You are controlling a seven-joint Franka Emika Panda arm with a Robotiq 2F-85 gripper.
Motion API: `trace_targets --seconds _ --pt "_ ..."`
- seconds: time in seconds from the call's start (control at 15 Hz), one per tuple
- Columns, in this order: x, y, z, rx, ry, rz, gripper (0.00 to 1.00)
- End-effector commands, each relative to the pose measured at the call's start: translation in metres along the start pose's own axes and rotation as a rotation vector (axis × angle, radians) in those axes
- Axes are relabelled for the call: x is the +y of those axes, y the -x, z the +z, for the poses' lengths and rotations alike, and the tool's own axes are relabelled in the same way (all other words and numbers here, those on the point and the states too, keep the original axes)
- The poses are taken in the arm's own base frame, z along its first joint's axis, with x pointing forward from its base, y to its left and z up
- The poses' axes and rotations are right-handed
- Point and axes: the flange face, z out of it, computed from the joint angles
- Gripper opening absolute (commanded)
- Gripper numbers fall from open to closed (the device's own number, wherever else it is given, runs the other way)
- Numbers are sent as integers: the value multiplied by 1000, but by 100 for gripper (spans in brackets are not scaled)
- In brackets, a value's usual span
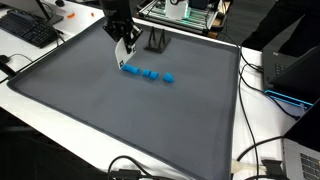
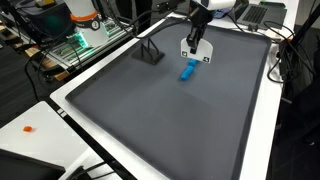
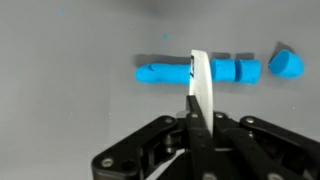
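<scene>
My gripper (image 3: 197, 104) is shut on a thin white flat strip (image 3: 203, 78) that sticks out from between the fingers. The strip's tip reaches a row of small blue blocks (image 3: 160, 73) lying on the grey mat (image 3: 70, 110) and crosses over the row. One blue block (image 3: 286, 63) lies a little apart at the row's end. In both exterior views the gripper (image 1: 124, 42) (image 2: 195, 42) hangs just above the end of the blue row (image 1: 146, 73) (image 2: 188, 70), near the far part of the mat. Whether the strip touches the blocks cannot be told.
A small black stand (image 1: 157, 42) (image 2: 150, 52) sits on the mat close to the gripper. The mat (image 1: 120, 120) lies on a white table. A keyboard (image 1: 30, 30), cables (image 1: 262, 150) and electronics (image 2: 85, 35) surround it.
</scene>
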Motion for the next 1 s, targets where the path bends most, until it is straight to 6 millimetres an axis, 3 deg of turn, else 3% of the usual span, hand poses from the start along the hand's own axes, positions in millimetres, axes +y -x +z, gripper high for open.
trace_targets --seconds 0.0,0.93 --pt "4 4 13 -28 9 -9 1" --pt "8 2 64 -74 35 -34 1"
